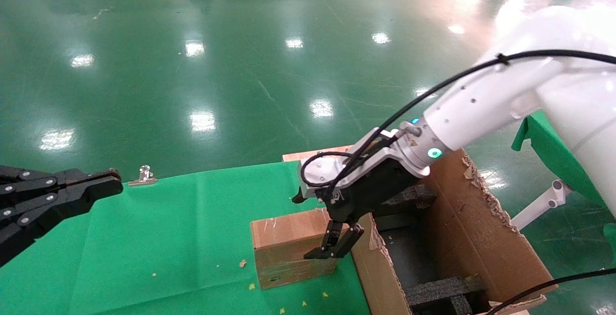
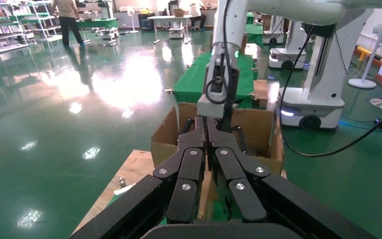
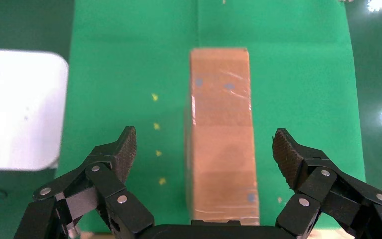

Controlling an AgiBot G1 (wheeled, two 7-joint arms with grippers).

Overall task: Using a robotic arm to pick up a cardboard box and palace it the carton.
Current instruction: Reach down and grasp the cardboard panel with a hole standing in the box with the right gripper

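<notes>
The cardboard box (image 1: 292, 247) sits on the green-covered desk (image 1: 159, 238), just beside the near wall of the carton (image 1: 486, 238), which stands open at the desk's right end with black foam inside. The right gripper (image 1: 334, 250) hangs directly over the box, at the end nearest the carton, with its fingers (image 3: 122, 154) spread wide.

In the right wrist view the relation that matters is plain. The box (image 3: 222, 134) lies in the gap between the two fingers, nearer the right-hand one, and its long axis runs straight away from the gripper (image 3: 204, 152), parallel to the pads. The fingers therefore straddle the box across its narrow width, with clear green cloth showing on each side between pad and cardboard. They are apart from it, not touching.

My judgement is that the coming move is a straight descent and then a squeeze across the short sides, with no turn of the wrist needed. The nearness of the carton wall is the one thing to watch, since the fingertips in the head view hang close to it.

The left gripper (image 1: 72, 192) is parked well apart at the desk's left edge, its fingers (image 2: 191, 164) pressed together. The right arm is far nearer the box.
</notes>
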